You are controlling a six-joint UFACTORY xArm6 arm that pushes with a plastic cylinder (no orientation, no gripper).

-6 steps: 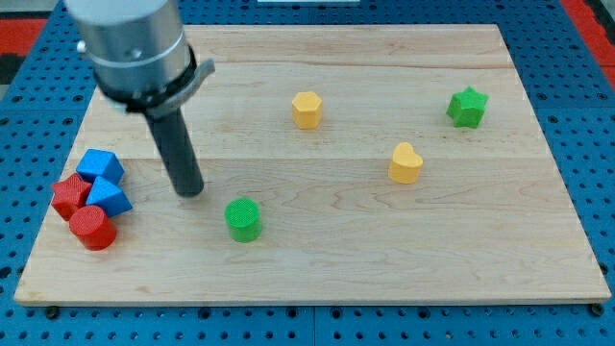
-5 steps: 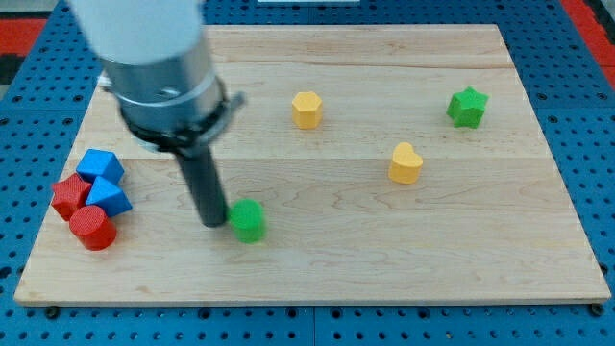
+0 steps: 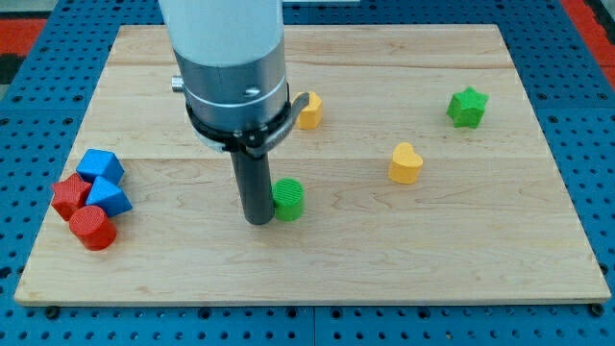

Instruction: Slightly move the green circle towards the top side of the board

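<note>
Now — my tip (image 3: 258,220) touching green circle (image 3: 287,199) | circle right of tip in view | no claw fitted

A pale wooden board (image 3: 500,240) with visible grain and faint horizontal seams fills most of the frame. Around it lies a blue perforated surface (image 3: 601,144), dotted with regular holes. Red perforated patches show at the upper left corner (image 3: 19,29) and upper right corner (image 3: 591,12). Lighting is even and bright.
</note>
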